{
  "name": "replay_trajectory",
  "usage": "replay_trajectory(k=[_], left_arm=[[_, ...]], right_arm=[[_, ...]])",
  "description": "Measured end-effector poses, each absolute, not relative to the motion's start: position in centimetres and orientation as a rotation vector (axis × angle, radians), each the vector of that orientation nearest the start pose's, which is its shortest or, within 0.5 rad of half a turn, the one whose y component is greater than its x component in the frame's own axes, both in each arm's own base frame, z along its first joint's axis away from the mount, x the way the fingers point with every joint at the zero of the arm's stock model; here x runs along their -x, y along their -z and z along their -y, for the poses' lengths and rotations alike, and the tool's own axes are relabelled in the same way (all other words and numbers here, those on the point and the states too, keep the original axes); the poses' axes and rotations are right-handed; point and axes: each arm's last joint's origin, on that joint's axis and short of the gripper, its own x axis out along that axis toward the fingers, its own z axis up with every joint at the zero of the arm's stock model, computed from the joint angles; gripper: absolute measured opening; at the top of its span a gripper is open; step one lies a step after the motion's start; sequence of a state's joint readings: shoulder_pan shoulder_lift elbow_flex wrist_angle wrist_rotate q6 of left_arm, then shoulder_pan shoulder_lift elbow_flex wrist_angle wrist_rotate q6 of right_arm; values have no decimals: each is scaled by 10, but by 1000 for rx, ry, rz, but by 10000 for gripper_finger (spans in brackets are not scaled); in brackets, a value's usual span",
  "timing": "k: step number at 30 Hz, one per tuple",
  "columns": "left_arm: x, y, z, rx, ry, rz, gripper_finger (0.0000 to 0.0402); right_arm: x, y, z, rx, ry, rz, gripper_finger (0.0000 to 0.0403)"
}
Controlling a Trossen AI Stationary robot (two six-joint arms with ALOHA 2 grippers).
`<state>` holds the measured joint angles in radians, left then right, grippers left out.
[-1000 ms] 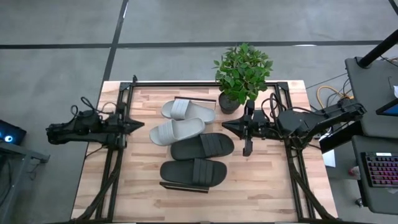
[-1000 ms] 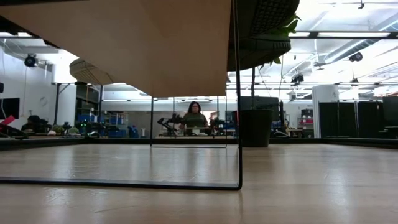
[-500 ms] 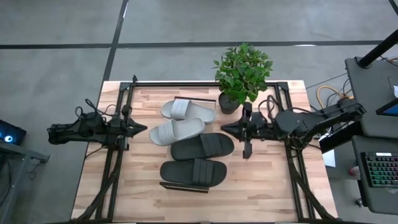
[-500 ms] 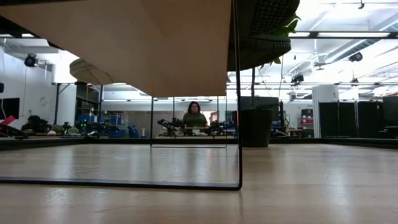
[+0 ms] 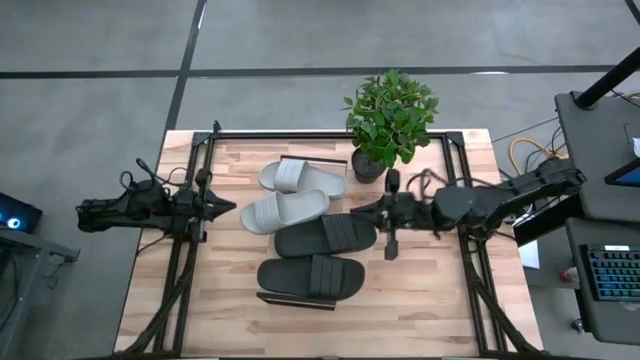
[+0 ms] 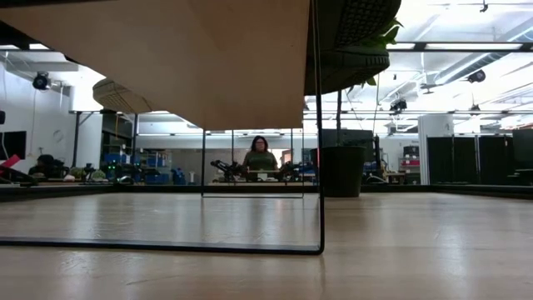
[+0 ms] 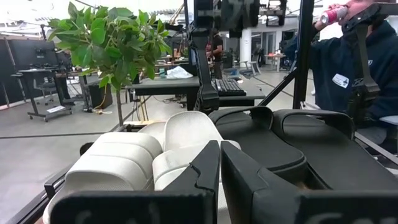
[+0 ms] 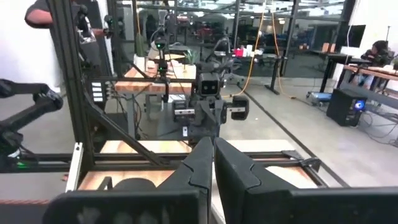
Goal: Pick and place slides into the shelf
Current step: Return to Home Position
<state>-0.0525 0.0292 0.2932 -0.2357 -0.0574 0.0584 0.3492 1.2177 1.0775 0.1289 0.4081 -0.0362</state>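
Four slides lie side by side on the shelf [image 5: 300,299] at the table's middle: two pale grey ones [image 5: 303,176] [image 5: 285,212] at the far side and two black ones [image 5: 325,236] [image 5: 312,276] at the near side. My right gripper [image 5: 357,210] is shut and empty, right by the right end of the farther black slide. My left gripper [image 5: 230,207] is shut and empty, just left of the nearer grey slide. The left wrist view shows the grey slides [image 7: 124,158] and the black slides [image 7: 292,134] beyond its shut fingers [image 7: 219,168]. The low view shows the shelf's plank from below [image 6: 166,58]. My right gripper's shut fingertips stand at the far right edge of the farther black slide [image 5: 352,220]. They come level from the table's right. I cannot tell whether they touch it.
A potted plant [image 5: 390,115] stands at the far edge, right of the grey slides and just beyond my right arm. Dark frame rails [image 5: 180,270] [image 5: 478,280] run along both sides of the table. Bare wood lies along the near edge. People show in the room behind.
My right gripper has gone toward the table's left, and a little toward the near edge, up to the right end of the farther black slide. Its fingers stay shut. The slides have not moved.
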Motion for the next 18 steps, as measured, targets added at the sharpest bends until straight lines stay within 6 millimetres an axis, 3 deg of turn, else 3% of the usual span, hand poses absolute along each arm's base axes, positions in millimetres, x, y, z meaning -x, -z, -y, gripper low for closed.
replay_trajectory(k=[9, 12, 18], left_arm=[[-74, -235, 2, -57, -5, 26, 0], [-74, -237, 2, -57, -5, 35, 0], [-73, -239, 2, -56, -6, 60, 0]], right_arm=[[-275, -325, -88, 42, 53, 88, 8], [-262, -318, -88, 92, 70, 72, 8], [-215, -312, -80, 141, 136, 107, 8]])
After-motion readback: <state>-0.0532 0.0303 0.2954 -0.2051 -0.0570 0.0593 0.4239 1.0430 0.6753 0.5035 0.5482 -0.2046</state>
